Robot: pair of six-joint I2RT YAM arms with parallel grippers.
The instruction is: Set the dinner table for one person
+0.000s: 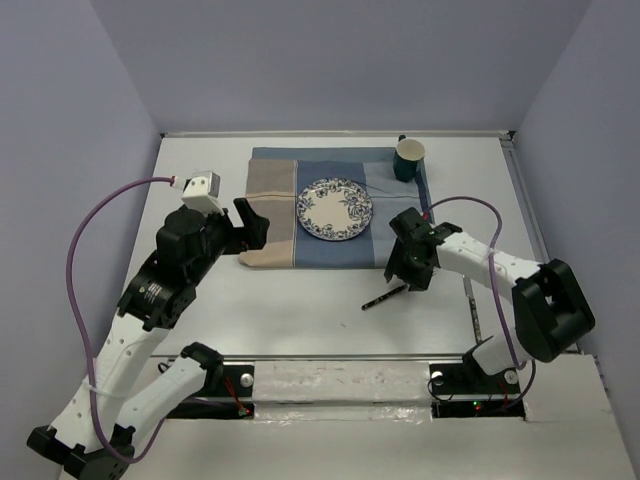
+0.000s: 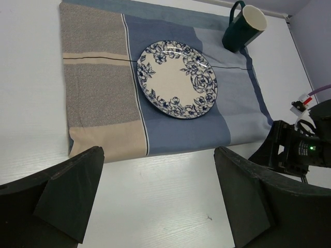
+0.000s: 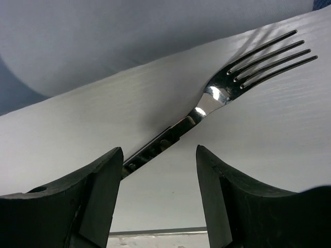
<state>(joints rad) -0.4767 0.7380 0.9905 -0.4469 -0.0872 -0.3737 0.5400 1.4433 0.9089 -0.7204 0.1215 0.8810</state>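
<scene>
The white dinner table (image 1: pixel 300 320) holds a blue-and-tan cloth mat (image 1: pixel 275 200) with a blue-flowered plate (image 1: pixel 335 208) in its middle and a dark green mug (image 1: pixel 409 158) at its far right corner. A metal fork (image 1: pixel 385 297) with a dark handle lies on the bare table in front of the mat. My right gripper (image 1: pixel 401 279) is open and low over the fork's handle. In the right wrist view the fork (image 3: pixel 217 95) lies flat and its handle runs behind one of the fingers (image 3: pixel 103 191). My left gripper (image 1: pixel 258 228) is open and empty over the mat's near left edge.
In the left wrist view the plate (image 2: pixel 177 79), the mug (image 2: pixel 243 27) and the mat (image 2: pixel 98 93) lie beyond my open left gripper (image 2: pixel 158 191), with the right arm at the right edge. Metal rails border the table (image 1: pixel 520 200). Purple cables hang from both arms.
</scene>
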